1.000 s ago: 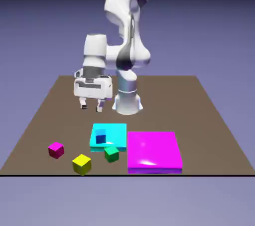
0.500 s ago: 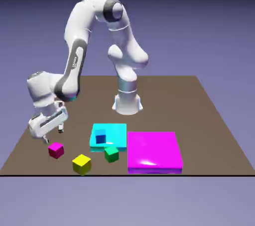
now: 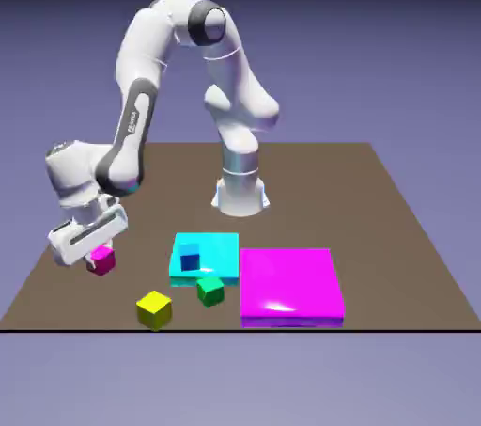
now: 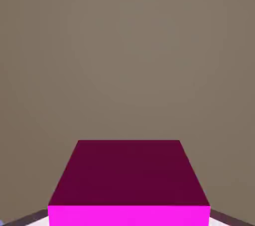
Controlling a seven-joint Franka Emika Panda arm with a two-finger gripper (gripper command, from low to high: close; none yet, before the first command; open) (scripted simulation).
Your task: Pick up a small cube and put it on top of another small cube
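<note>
My gripper (image 3: 96, 258) is shut on a small magenta cube (image 3: 102, 260) at the exterior view's left, holding it a little above the brown table (image 3: 376, 208). The same magenta cube (image 4: 128, 180) fills the bottom of the hand view and hides most of my fingers. Other small cubes stay on the table: a yellow cube (image 3: 154, 308) near the front edge, a green cube (image 3: 210, 291) to its right, and a blue cube (image 3: 191, 258) on top of a flat cyan block (image 3: 218, 250).
A large flat magenta slab (image 3: 289, 285) lies right of the cyan block. The robot's base (image 3: 240, 191) stands at the table's far middle. The table's front edge runs just below the yellow cube.
The arm swung from the table's middle down to the left. It came down over the magenta cube and closed on it, and the cube now sits higher than before.
</note>
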